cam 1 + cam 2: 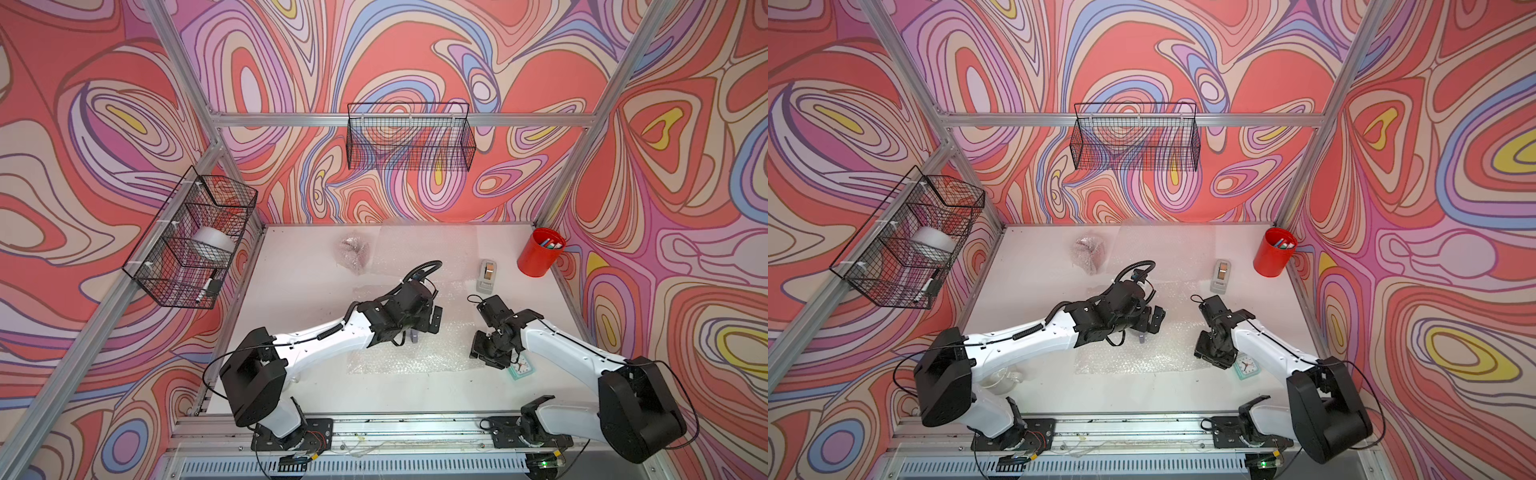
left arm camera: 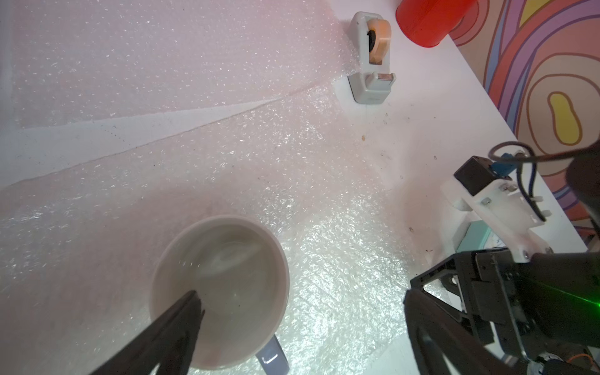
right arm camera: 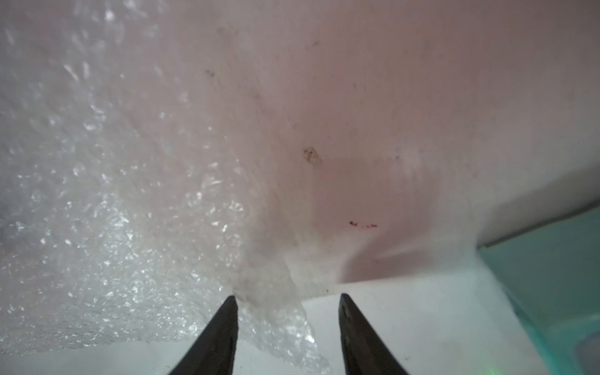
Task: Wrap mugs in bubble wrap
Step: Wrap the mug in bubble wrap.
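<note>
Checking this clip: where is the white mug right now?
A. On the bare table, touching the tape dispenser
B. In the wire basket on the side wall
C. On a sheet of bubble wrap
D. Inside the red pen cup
C: in the left wrist view the white mug stands mouth-up with the bubble wrap spread under and around it, well apart from the tape dispenser.

Two flat bubble wrap sheets (image 1: 415,357), two baskets (image 1: 409,137), one white mug (image 2: 233,276).
</note>
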Robot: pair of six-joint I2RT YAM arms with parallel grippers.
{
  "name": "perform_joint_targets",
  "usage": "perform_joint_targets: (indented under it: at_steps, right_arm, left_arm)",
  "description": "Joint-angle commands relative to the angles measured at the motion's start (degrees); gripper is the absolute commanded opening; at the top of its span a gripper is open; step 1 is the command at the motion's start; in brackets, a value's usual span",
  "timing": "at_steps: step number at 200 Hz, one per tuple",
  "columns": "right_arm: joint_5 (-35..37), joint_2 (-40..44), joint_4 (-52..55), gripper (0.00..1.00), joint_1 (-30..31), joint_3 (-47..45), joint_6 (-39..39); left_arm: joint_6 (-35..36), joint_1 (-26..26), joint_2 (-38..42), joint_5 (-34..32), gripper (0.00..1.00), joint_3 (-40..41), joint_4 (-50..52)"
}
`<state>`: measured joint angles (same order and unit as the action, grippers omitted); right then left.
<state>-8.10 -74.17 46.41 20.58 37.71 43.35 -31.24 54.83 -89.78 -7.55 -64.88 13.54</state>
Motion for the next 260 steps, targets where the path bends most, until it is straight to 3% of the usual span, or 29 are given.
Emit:
perform_joint_targets:
  at_steps: [1, 34, 51, 85, 120, 182, 210, 260]
  right_arm:
    - [-0.40, -0.10, -2.49, 0.41, -0.37, -1.06, -0.02]
    - [0.55, 5.43, -4.23, 0.14, -0.41, 0.10, -1.80]
    - [-3.34, 8.33, -7.52, 0.00, -0.30, 1.01, -4.03]
    - [-17.17, 8.55, -16.75, 0.00, -0.28, 4.57, -6.63]
    - [-30.51, 1.04, -28.56, 0.00, 0.14, 9.10, -4.91]
    - [-33.74, -15.85, -32.06, 0.00, 6.13, 20.72, -5.11]
    - [-32.55, -20.31, -32.73, 0.00, 9.23, 23.19, -4.34]
    - [-30.07, -22.39, -35.82, 0.00, 9.44, 22.49, -0.95]
  left_arm:
    - [0.91, 0.23, -0.92, -0.45, 1.00, -1.98, 1.23]
    - [-0.50, -0.02, -0.48, -1.35, 1.00, -1.87, 3.53]
    - [-2.01, -0.95, 0.53, -0.76, 1.00, -0.30, 2.63]
    - [-4.54, -3.90, 4.21, 2.82, 0.98, 5.34, -1.66]
    - [-5.11, -4.32, 9.64, 2.43, 0.97, 11.09, -3.48]
    - [-8.34, -4.39, 17.84, -0.49, 0.92, 18.91, -5.72]
    - [-7.99, -4.38, 15.95, -1.41, 0.92, 17.52, -4.14]
    - [-9.90, -4.88, 11.80, -4.36, 0.86, 17.74, -6.21]
